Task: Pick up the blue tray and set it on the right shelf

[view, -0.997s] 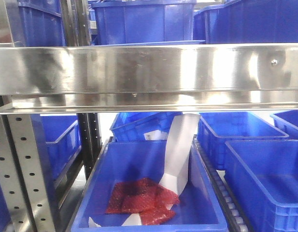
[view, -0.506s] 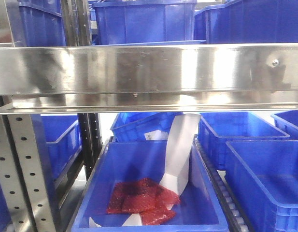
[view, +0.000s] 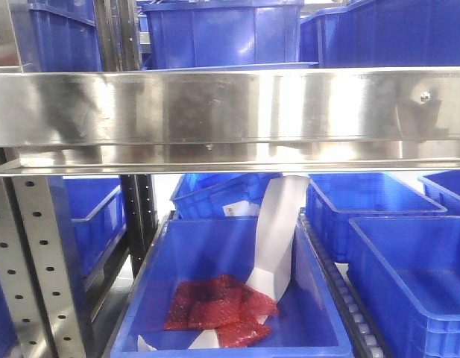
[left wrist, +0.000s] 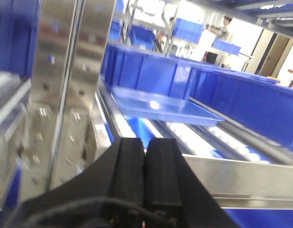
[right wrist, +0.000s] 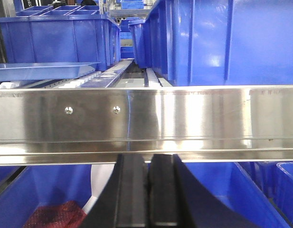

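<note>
Left gripper (left wrist: 145, 183): closest to me in the left wrist view, its two black fingers pressed flat together, clenched on nothing
Right gripper (right wrist: 148, 194): likewise clenched empty, fingers touching, poised just below the steel lip
Shelf lip (right wrist: 146, 121): broad shiny stainless band of the right shelf (view: 230, 112), crossing in front of both arms, with perforated uprights (view: 28, 253) at the left
Blue tray (left wrist: 165, 102): beyond the lip, lying flat on the white roller rails (left wrist: 193, 130) of the shelf, beside tall dark blue bins (left wrist: 151, 71); in the right wrist view it shows as a thin pale slab at the left (right wrist: 42, 70)
How it will handle: I judge it light and fairly stiff but thin, so it may flex if lifted by one corner; the glossy plastic looks slippery
Where to take hold: the rolled rim of the near edge seems the only purchase, pinched by opened fingers
Lower bin (view: 230, 291): below the shelf, holding red mesh bags (view: 218, 302) and a white paper strip (view: 278, 239), no part of the job
Far background: more blue bins, and blurred people in the aisle
</note>
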`<act>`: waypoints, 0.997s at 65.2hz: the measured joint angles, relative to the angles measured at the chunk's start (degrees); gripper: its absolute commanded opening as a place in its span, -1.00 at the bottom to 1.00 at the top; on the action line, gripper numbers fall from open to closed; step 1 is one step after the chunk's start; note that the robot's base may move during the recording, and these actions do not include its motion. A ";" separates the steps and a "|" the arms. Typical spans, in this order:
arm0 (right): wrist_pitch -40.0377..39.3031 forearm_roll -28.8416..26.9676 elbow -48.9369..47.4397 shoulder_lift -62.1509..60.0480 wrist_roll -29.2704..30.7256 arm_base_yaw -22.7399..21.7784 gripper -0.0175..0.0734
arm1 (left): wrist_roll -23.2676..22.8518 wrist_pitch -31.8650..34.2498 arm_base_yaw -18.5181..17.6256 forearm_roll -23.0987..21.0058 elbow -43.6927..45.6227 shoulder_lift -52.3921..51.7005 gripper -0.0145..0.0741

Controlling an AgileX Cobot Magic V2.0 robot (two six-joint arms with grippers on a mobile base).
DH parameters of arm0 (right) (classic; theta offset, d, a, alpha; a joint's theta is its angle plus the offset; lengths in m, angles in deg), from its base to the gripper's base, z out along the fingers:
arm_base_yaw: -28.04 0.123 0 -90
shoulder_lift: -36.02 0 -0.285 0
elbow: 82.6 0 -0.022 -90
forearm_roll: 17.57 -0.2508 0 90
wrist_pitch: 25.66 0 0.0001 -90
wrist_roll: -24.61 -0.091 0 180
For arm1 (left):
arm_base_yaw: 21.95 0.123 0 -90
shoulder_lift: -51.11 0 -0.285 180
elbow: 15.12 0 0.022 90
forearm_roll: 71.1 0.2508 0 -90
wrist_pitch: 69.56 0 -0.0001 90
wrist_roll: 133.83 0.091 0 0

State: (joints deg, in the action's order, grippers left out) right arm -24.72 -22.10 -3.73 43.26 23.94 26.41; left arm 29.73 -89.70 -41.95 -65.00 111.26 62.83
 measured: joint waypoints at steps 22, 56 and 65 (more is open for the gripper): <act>0.00 0.00 0.00 0.00 0.00 0.00 -0.49 | 25.63 1.69 16.51 -17.45 -13.06 -4.61 -0.78; 0.14 0.00 0.00 -0.09 0.00 0.00 -0.49 | 24.23 18.65 14.98 -10.56 -25.41 -4.61 -0.78; 0.14 0.00 0.00 -0.09 0.00 0.00 -0.49 | 24.14 18.74 14.16 -10.29 -25.41 -4.61 -0.78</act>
State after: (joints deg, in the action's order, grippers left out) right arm -24.59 -22.10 -3.73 43.17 23.94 26.41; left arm 53.87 -70.97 -27.78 -75.29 85.85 58.22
